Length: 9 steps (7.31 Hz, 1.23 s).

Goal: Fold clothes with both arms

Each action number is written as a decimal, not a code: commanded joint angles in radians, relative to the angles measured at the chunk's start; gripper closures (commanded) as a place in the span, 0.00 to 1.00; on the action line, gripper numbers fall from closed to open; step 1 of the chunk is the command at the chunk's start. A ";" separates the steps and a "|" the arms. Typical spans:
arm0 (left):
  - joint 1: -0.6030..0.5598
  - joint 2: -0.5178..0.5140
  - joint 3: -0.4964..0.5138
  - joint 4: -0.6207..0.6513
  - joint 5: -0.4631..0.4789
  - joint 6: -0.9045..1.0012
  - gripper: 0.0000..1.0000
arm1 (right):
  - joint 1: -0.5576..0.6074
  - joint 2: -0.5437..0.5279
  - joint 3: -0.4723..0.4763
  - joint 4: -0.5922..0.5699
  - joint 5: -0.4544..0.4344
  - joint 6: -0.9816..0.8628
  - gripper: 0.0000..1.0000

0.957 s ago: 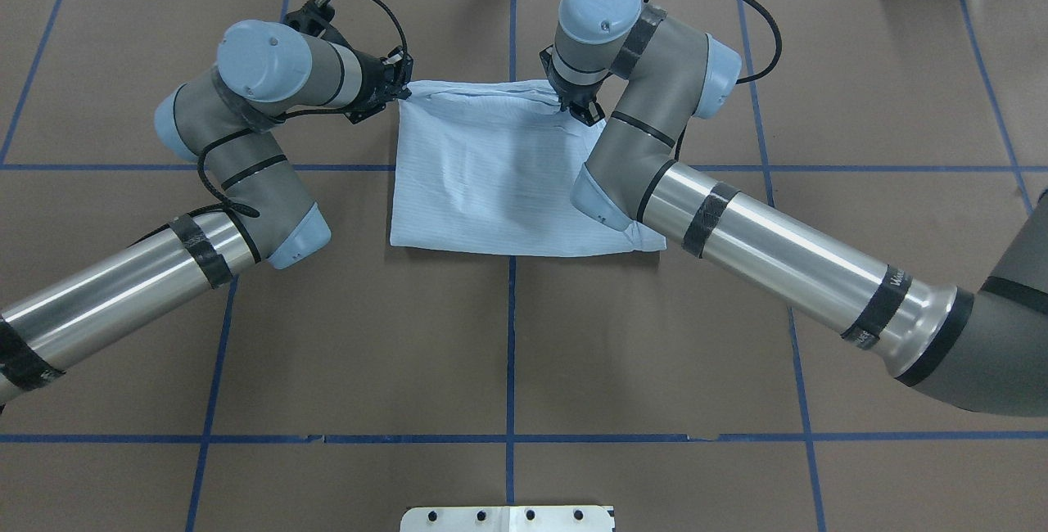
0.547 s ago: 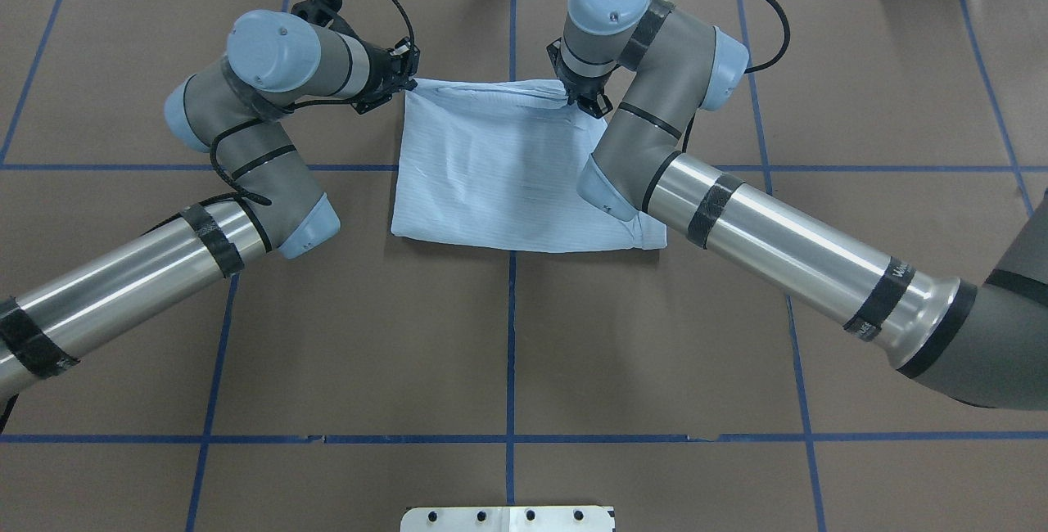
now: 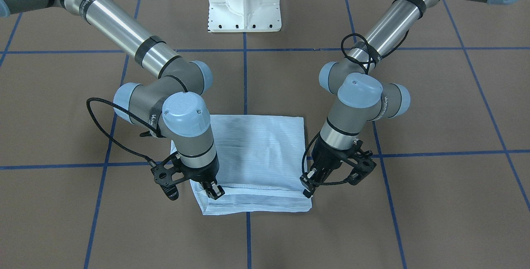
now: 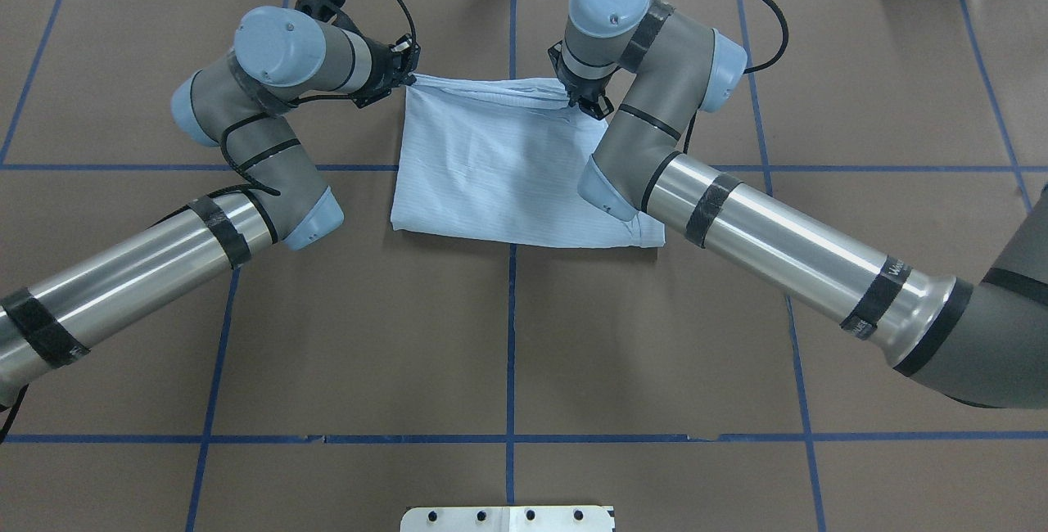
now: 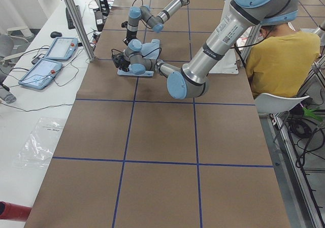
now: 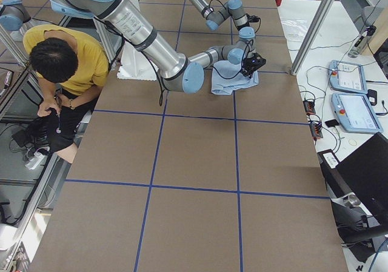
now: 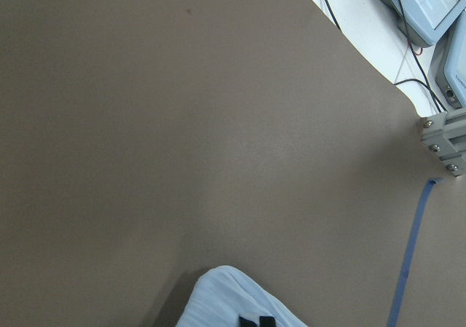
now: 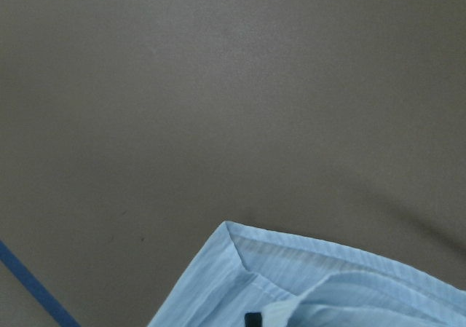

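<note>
"Pale-blue striped cotton: the shirt [image 4: 499, 180] lies as a flat rectangle on the brown tabletop [image 4: 368, 335], well out from the robot's base, straddling the centre tape line."

"And the tools?"

"The left tool [image 4: 408, 78] is at the far left corner with its jaws closed on the cloth, and the corner lies in a folded band. Its wrist camera shows black fingertips [image 7: 255, 320] with fabric bunched round them. The right tool [image 4: 583, 102] is on the same far edge near the other corner, likewise pinched shut on the top layer. A hemmed edge shows just ahead of it in its own wrist view."

"Which step, would you say?"

"Mid-fold and late in the job, by my reading. No sleeves, collar or buttons are showing, and in the front view a doubled band runs along that far edge. I can't tell whether the edge is being laid down or picked up."

"So what comes next?"

"If it's being laid, both tools should lower together, let go at once and rise straight up so the cloth isn't dragged. If it's being lifted, they should rise evenly, hold the edge taut between them and carry it toward the near hem. Either way the arms have to move as a pair, or the rectangle skews."
</note>
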 commanded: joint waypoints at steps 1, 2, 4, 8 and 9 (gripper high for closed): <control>-0.018 -0.002 0.007 0.000 0.002 0.057 0.57 | 0.003 0.012 -0.019 0.009 -0.002 -0.054 0.00; -0.038 0.000 0.007 0.000 0.000 0.062 0.48 | 0.024 0.010 -0.019 0.008 0.020 -0.094 0.00; -0.074 0.009 -0.001 0.000 -0.013 0.112 0.48 | 0.074 -0.022 -0.018 0.003 0.084 -0.215 0.00; -0.164 0.267 -0.297 0.014 -0.231 0.368 0.48 | 0.249 -0.264 0.235 -0.141 0.311 -0.484 0.00; -0.179 0.347 -0.385 0.025 -0.239 0.469 0.48 | 0.277 -0.369 0.337 -0.164 0.317 -0.615 0.00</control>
